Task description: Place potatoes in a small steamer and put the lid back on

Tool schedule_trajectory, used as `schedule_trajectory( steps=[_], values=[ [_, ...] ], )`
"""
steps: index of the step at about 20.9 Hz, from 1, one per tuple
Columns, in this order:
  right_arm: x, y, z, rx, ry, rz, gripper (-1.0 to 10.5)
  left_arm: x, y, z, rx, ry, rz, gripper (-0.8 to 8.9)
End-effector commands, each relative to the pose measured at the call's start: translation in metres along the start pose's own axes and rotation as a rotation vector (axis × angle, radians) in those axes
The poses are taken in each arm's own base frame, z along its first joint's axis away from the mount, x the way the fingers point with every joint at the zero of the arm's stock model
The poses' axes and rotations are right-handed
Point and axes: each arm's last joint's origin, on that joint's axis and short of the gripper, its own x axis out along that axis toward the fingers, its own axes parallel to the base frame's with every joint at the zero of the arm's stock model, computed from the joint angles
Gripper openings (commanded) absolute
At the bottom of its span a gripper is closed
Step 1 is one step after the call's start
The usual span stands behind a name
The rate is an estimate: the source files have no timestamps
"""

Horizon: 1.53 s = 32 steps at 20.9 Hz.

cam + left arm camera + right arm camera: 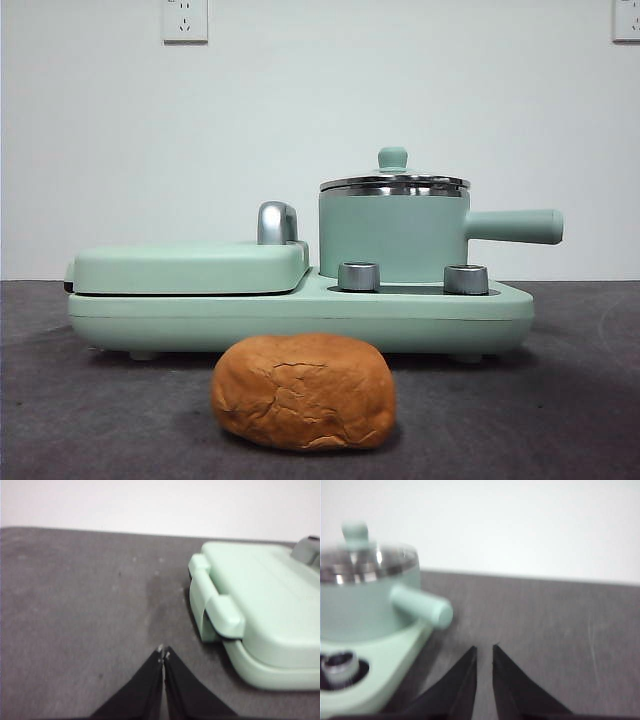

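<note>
In the front view you see the bread loaf low in the centre of the frame, lying on the dark grey table, in front of the mint-green cooker base and not touching it. The small steamer stands on the right part of this base, right of centre in the frame, and its straight handle points to the right edge. The lid sits on the steamer, closed, with its green knob on top. The flat griddle cover fills the left part of the base, and two steel knobs are in front of the pot.

Your left gripper waits over bare table beside the griddle end of the cooker; its jaws are pressed together and hold nothing. Your right gripper hangs near the steamer's handle, jaws with a narrow gap between them, also with nothing inside.
</note>
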Motion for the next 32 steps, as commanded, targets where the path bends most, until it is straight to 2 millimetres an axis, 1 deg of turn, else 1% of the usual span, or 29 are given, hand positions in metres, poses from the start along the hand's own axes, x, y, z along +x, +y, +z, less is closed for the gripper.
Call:
schedule_trajectory(
  steps=[1, 4, 6, 11, 16, 18, 19, 22, 25, 29, 32],
  values=[
    [0.0, 0.0, 0.004, 0.02, -0.05, 0.006, 0.5, 0.002, 0.0, -0.003, -0.008, -0.014, 0.0, 0.06],
    [0.0, 0.0, 0.007, 0.031, -0.079, 0.006, 0.5, 0.001, 0.0, 0.001, -0.09, -0.054, -0.006, 0.06],
    [0.0, 0.0, 0.01, 0.029, -0.112, 0.006, 0.5, 0.001, 0.0, 0.007, -0.156, -0.115, -0.017, 0.06],
    [-0.001, 0.0, 0.017, 0.029, -0.182, 0.006, 0.5, -0.001, -0.001, 0.019, -0.173, -0.246, -0.041, 0.06],
    [-0.002, 0.0, 0.018, 0.151, -0.19, 0.008, 0.4, -0.004, -0.002, 0.028, -0.226, -0.341, -0.067, 0.06],
    [-0.002, 0.0, 0.02, 0.214, -0.212, 0.027, 0.1, -0.006, -0.003, 0.034, -0.256, -0.393, -0.084, 0.06],
    [-0.002, 0.001, 0.021, 0.241, -0.22, 0.041, 0.1, -0.007, -0.003, 0.037, -0.27, -0.405, -0.089, 0.06],
    [-0.004, 0.002, 0.029, 0.28, -0.207, 0.086, 0.1, -0.011, -0.004, 0.046, -0.301, -0.376, -0.089, 0.08],
    [-0.005, 0.004, 0.042, 0.311, -0.142, 0.119, 0.1, -0.015, -0.005, 0.06, -0.309, -0.308, -0.073, 0.08],
    [-0.004, 0.004, 0.064, 0.32, -0.029, 0.119, 0.1, -0.02, -0.008, 0.087, -0.277, -0.221, -0.081, 0.09],
    [0.0, 0.005, 0.081, 0.272, 0.034, 0.157, 0.1, -0.02, -0.011, 0.108, -0.228, -0.143, -0.11, 0.09]
  ],
)
